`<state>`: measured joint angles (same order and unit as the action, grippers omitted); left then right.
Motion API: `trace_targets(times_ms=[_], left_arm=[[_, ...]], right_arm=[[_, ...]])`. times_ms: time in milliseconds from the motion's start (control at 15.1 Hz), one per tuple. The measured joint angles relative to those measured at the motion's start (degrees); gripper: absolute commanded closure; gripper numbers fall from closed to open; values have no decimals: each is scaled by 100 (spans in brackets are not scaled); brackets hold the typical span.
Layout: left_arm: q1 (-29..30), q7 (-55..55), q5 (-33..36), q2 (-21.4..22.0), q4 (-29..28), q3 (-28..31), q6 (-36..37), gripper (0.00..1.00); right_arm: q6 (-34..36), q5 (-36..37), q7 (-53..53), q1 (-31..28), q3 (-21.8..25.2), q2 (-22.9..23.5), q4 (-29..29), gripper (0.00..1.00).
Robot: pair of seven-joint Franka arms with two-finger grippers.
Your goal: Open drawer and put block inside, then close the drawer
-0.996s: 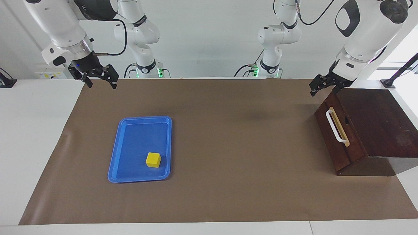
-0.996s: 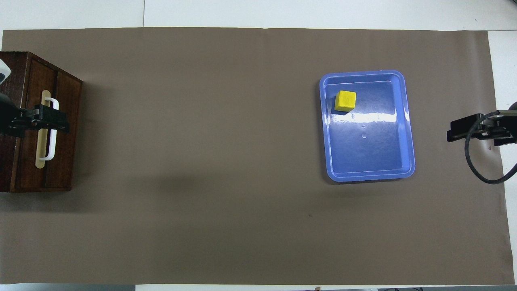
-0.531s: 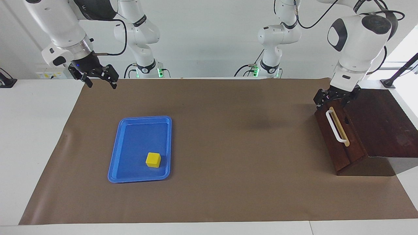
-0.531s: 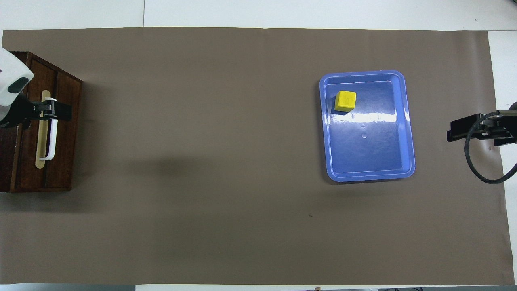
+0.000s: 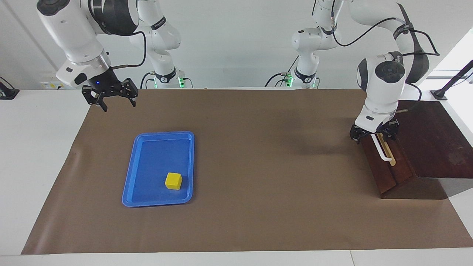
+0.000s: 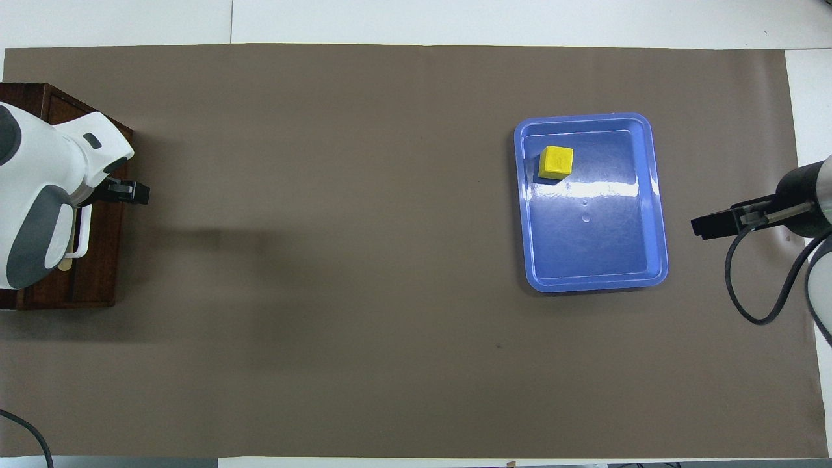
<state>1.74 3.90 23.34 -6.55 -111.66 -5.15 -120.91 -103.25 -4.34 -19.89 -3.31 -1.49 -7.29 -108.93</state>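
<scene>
The dark wooden drawer (image 5: 388, 175) is pushed fully into its box at the left arm's end of the table. My left gripper (image 5: 373, 136) is open, coming down by the drawer front. Its fingers are still above the end of the white handle (image 5: 383, 153) nearer the robots. From overhead the wrist hides most of that handle (image 6: 82, 246). The yellow block (image 5: 173, 181) (image 6: 557, 162) lies in the blue tray (image 5: 151, 159) (image 6: 598, 234), in the part farther from the robots. My right gripper (image 5: 110, 98) (image 6: 712, 225) hangs open and empty over the mat beside the tray.
The box's sloping dark top (image 5: 432, 140) spreads out beside the drawer front. A brown mat (image 5: 258, 166) covers the table between tray and drawer. White table strips border the mat.
My left gripper came down from over the box's corner toward the drawer's handle. My right gripper shifted slightly lower and closer to the tray. Block and tray have not moved.
</scene>
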Motion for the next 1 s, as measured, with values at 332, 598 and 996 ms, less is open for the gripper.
trace_targets(times_ms=[332, 598, 996], left_arm=[[22, -66, 252, -115, -248, 36, -451, 0], [23, -78, 627, -207, -415, 39, -647, 0], [-74, 424, 702, -275, -419, -17, -831, 0]], right_arm=[[-1032, -678, -2842, -25, 6, -184, -934, 0], [-1795, -1989, -5836, -261, 15, 518, -1210, 0], [-2225, -2870, -7989, -174, -26, 1274, -1083, 0]])
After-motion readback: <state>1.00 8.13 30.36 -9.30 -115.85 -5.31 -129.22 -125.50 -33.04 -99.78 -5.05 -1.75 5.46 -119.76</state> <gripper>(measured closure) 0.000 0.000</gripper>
